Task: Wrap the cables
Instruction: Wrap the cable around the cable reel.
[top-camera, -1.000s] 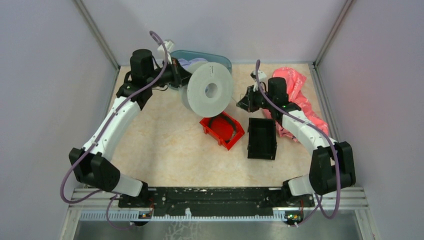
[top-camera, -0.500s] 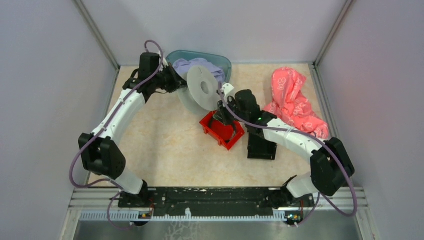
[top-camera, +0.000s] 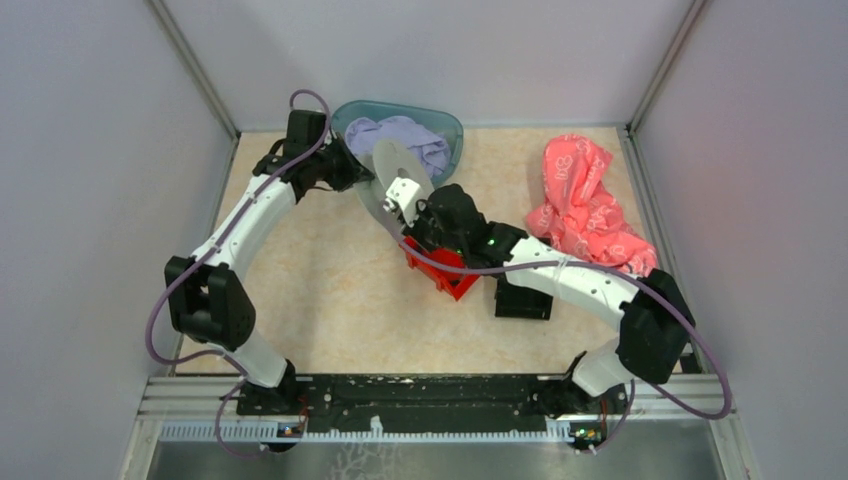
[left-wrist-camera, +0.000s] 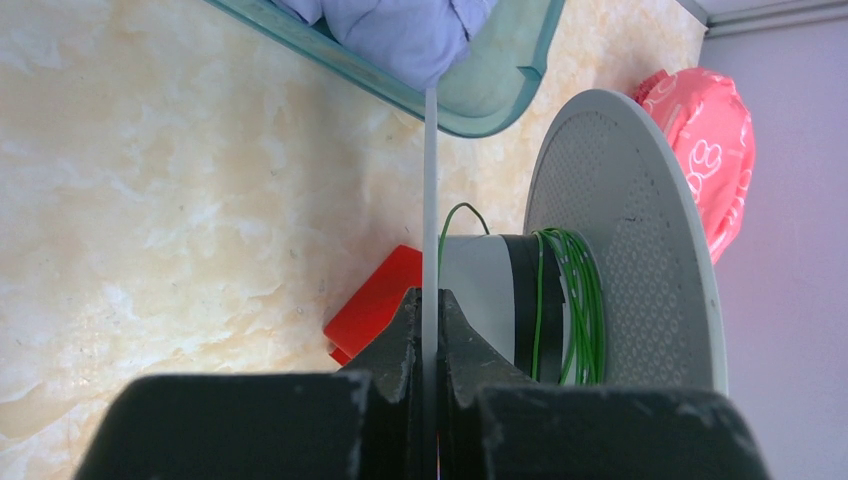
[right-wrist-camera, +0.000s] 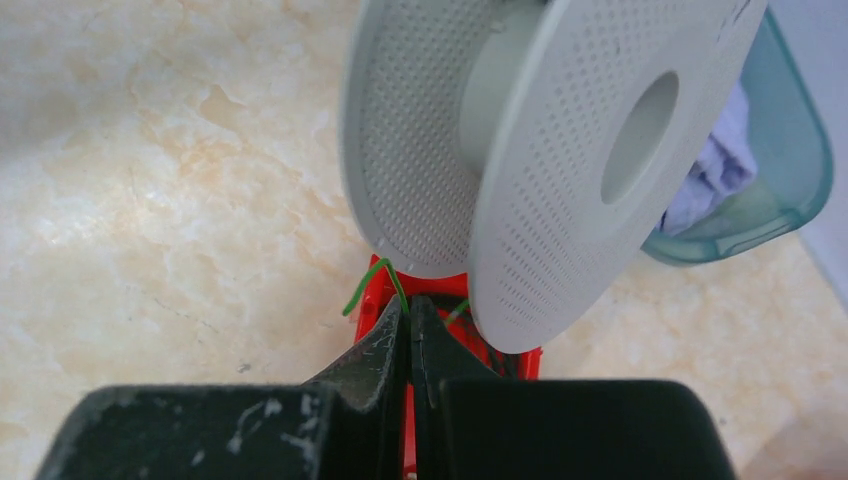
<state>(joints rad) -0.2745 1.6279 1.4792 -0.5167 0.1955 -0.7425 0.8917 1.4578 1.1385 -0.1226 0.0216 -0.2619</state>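
The right gripper (right-wrist-camera: 408, 315) is pinching the thin green wire (left-wrist-camera: 572, 300) between closed jaws, just under the white spool (right-wrist-camera: 560, 150) and above the red bin (right-wrist-camera: 505, 358). The left gripper (left-wrist-camera: 424, 310) is clamping the spool's near flange edge-on, with green turns lying round the hub. For a clean wrap, the right arm should be circling the hub under light tension, feeding wire between the flanges.

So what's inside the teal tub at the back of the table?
A crumpled lavender cloth fills the teal tub. The white spool covers part of its near side, and whatever lies beneath the cloth is hidden.
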